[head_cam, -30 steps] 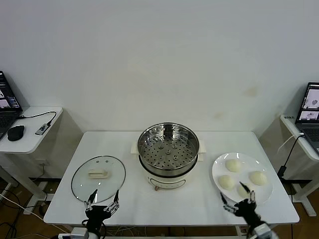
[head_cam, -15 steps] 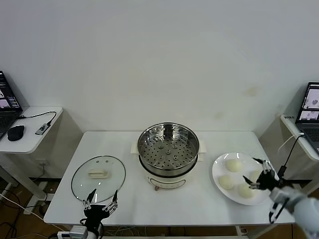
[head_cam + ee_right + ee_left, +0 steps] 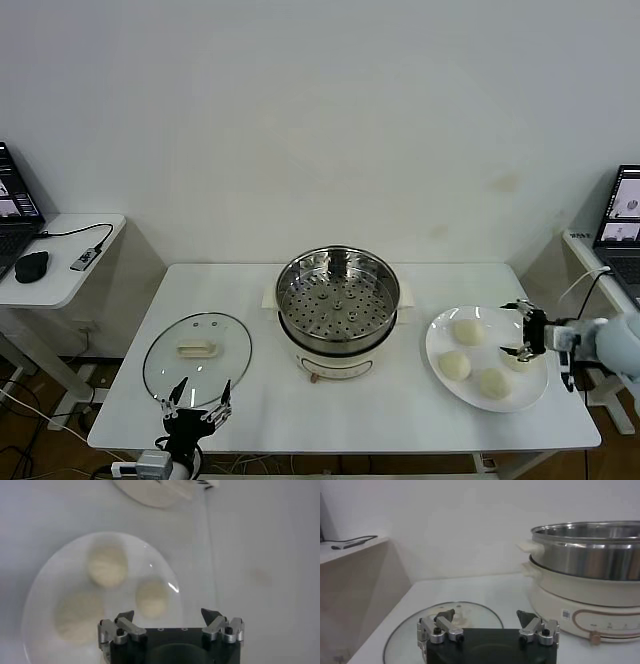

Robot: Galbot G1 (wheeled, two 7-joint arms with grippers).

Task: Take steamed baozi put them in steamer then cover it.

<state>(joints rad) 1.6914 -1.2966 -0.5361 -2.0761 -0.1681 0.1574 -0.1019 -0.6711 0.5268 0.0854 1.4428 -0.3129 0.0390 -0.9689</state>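
Note:
The steel steamer (image 3: 338,300) stands empty on its cream pot base at the table's middle; it also shows in the left wrist view (image 3: 590,550). Four cream baozi lie on a white plate (image 3: 530,387) at the right: one at the back (image 3: 467,331), one on the left (image 3: 454,365), one in front (image 3: 492,383), one on the right (image 3: 517,359). My right gripper (image 3: 523,330) is open and empty, hovering over the plate's right side beside the right bun. Its wrist view shows three baozi (image 3: 151,598) ahead of the open gripper (image 3: 167,615). The glass cover (image 3: 197,357) lies flat at the left. My left gripper (image 3: 190,412) is open at the front edge, just short of the cover (image 3: 445,625).
Side desks stand at both ends, the left one (image 3: 60,255) with a laptop, a mouse and a cable, the right one (image 3: 610,265) with a laptop. A cable hangs by the table's right edge, close to my right arm. Bare tabletop (image 3: 340,410) lies in front of the steamer.
My right gripper has swung from the front edge up and round to the plate's right side, now over the buns. My left gripper has stayed nearly still at the front edge.

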